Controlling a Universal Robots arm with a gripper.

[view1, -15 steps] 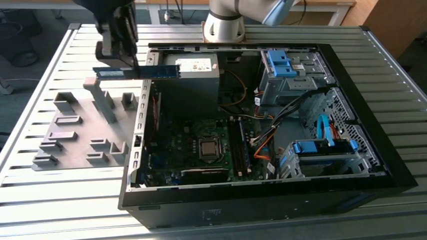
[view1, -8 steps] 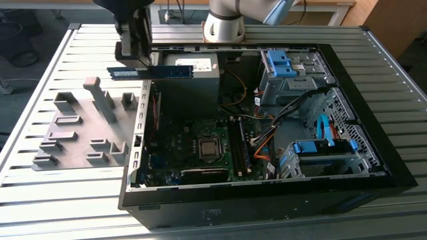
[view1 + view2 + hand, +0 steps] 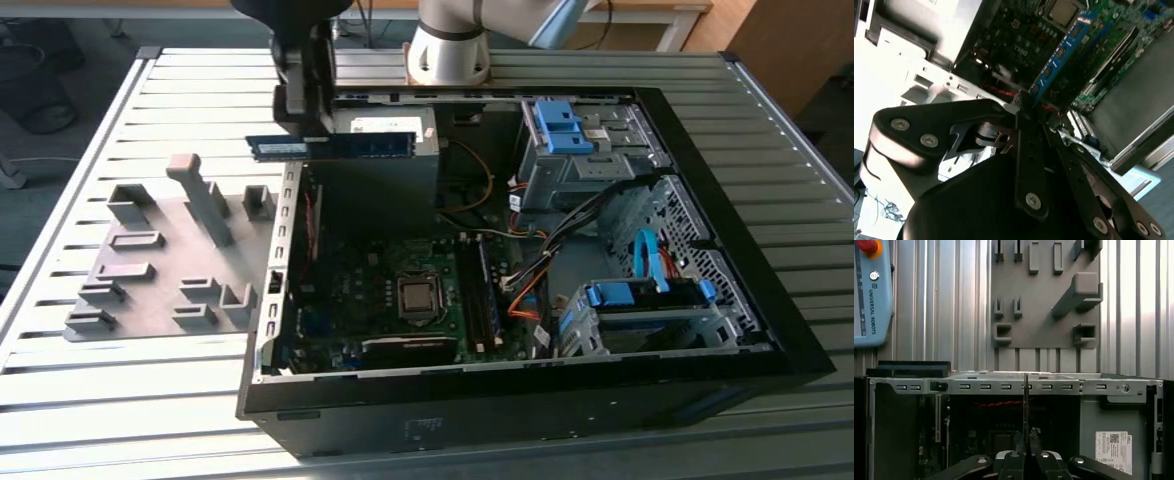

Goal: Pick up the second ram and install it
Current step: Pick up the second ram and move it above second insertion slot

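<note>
My gripper (image 3: 308, 140) is shut on the second ram (image 3: 363, 145), a thin dark stick with a white-blue label. I hold it level, gripped near its middle, above the back left corner of the open computer case (image 3: 747, 300). In the second wrist view the ram (image 3: 1061, 52) juts out from the closed gripper (image 3: 1022, 107) over the motherboard (image 3: 1019, 35). In the first wrist view the ram (image 3: 1025, 400) shows edge-on as a thin line rising from the gripper (image 3: 1026, 446). The motherboard (image 3: 387, 290) with its long memory slots (image 3: 481, 290) lies lower in the case.
A grey fixture tray (image 3: 154, 285) with upright blocks lies on the slatted table (image 3: 107, 400) to the exterior view's left of the case. Blue drive cages (image 3: 567, 125) and cables (image 3: 534, 265) fill the case's right side. A teach pendant (image 3: 871, 290) lies on the table.
</note>
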